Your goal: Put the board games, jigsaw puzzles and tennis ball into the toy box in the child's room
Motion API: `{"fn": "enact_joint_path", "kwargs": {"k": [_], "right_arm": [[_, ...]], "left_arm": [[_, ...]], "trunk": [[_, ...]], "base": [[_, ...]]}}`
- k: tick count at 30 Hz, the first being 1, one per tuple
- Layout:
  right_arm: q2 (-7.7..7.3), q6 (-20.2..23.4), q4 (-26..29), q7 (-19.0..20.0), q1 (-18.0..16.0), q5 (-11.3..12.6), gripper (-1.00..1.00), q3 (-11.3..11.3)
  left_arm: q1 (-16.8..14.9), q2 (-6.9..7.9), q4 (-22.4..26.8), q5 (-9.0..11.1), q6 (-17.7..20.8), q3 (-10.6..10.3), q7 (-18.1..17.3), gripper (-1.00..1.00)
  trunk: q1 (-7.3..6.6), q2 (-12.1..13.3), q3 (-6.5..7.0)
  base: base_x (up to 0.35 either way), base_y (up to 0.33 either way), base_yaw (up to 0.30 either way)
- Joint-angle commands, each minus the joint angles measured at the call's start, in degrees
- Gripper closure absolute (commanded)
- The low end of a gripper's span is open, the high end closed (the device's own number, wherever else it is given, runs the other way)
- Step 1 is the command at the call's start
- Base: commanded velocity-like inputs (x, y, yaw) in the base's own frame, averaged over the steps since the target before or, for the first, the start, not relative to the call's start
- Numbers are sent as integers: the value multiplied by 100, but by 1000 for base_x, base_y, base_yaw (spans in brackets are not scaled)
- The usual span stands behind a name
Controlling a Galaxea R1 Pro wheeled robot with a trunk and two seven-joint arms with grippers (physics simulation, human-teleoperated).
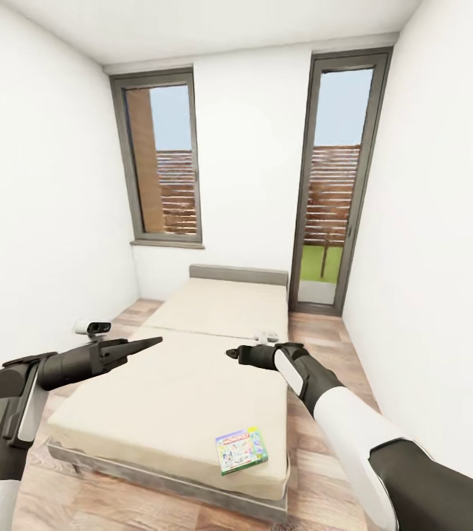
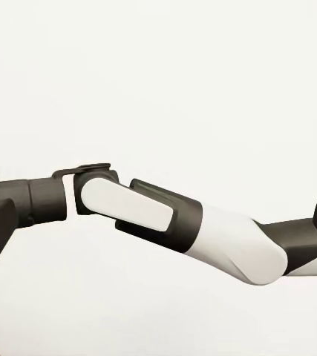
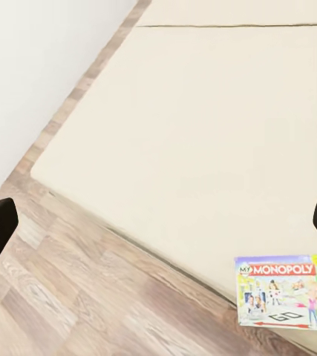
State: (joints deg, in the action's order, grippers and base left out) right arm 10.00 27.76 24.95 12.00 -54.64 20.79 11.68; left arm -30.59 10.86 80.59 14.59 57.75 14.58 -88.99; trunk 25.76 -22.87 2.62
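Right gripper (image 1: 230, 355) held out over the bed, nothing in it; in the right wrist view its two fingertips sit at opposite edges of the frame, so the jaws stand wide apart. Left gripper (image 1: 155, 341) also empty, fingers tapering to a point; its opening cannot be told. Target: Monopoly board game (image 1: 241, 450), flat on the beige mattress (image 1: 170, 398) near the bed's foot edge, towards the right-hand corner. It lies below and nearer the robot than both grippers, closer to the right one, so the right arm looks the better choice: pull back and descend. Box slightly skewed to the foot edge, long axis roughly along it. Bed (image 1: 192, 490): grey frame, headboard (image 1: 238, 274) at far wall. Wood-plank floor (image 1: 325, 450), white walls, two tall grey-framed windows (image 1: 161, 158).
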Motion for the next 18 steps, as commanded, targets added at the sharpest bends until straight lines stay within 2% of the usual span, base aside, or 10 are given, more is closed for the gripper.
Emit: {"fn": "enact_joint_path", "kwargs": {"k": [1, 6, 13, 18], "right_arm": [[0, 16, 1, 4, -3, 2, -100, 14], [0, 11, 7, 4, -3, -2, -100, 17], [0, 10, 9, 4, -3, -1, -100, 12], [0, 12, 9, 4, -3, 2, -100, 12]], "left_arm": [[1, 3, 1, 2, 61, 1, -22, -100], [1, 2, 1, 5, 61, 1, -22, -100], [1, 3, 1, 7, 61, 1, -22, -100], [1, 0, 1, 4, 61, 1, -22, -100]], "trunk": [[2, -5, -4], [2, -5, -9], [2, -5, -11], [2, -5, -15]], "base": [[0, 202, -241], [0, 144, -110], [5, 33, -31], [63, 119, -156]]}}
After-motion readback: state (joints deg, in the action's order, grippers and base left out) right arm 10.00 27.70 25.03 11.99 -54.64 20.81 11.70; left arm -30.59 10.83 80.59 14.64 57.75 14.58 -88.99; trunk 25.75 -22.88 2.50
